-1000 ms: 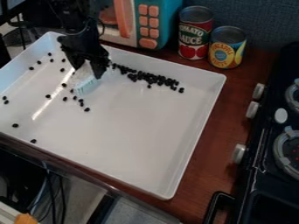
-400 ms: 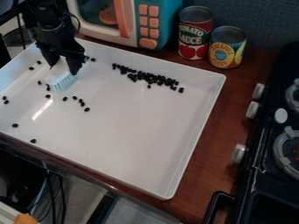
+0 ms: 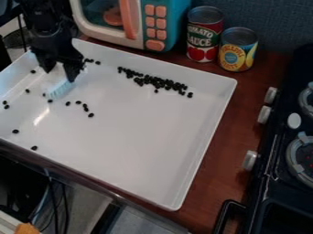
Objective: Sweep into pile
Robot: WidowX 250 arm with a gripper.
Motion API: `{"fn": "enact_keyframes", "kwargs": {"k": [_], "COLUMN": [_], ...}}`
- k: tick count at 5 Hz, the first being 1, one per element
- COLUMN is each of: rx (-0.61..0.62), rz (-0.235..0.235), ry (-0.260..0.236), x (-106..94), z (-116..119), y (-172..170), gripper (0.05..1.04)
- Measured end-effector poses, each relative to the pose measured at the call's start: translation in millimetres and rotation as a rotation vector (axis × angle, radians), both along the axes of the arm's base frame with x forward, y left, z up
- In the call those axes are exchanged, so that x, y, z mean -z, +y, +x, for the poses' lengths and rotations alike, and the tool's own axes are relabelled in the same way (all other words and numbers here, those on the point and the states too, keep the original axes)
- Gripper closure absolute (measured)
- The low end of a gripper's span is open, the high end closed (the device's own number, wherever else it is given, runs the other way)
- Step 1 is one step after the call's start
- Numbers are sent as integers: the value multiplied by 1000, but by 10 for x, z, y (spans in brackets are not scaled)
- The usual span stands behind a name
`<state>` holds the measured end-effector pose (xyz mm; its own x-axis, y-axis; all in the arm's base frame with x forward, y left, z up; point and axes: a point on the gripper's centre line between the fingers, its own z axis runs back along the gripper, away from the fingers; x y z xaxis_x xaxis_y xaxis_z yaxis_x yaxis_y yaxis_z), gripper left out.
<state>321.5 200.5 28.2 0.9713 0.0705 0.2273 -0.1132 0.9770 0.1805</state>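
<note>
Centrally, a white tray [image 3: 140, 137] rests on a brown wooden counter [image 3: 211, 187]. The black gripper [image 3: 60, 75] hangs over the tray's far left part, its two fingers pinching a brush [image 3: 59, 88] between them, with the pale blue bristles directed down towards the tray floor. The main pile of small black pieces [image 3: 160, 83] forms an elongated band near the far wall, to the right of the brush. Loose pieces [image 3: 85, 108] lie scattered over the left part of the tray, several of them near the bristles and a few behind the gripper by the far wall. Beyond the tray stands a toy microwave [image 3: 155, 25]; to its right are a red-labelled can [image 3: 203, 36] and a shorter, yellow-labelled can [image 3: 238, 50]. A black toy stove [image 3: 275, 183] occupies the right side.
</note>
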Motion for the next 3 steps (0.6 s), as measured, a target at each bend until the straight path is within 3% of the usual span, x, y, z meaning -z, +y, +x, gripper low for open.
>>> {"fn": "enact_keyframes", "kwargs": {"k": [1, 2, 3], "rx": [45, 107, 139], "rz": [-38, -23, -49], "ry": [-45, -101, -115], "x": [-177, -444, -494], "z": [143, 319, 392], "y": [-450, -900, -1219], "gripper": [364, 364, 364]}}
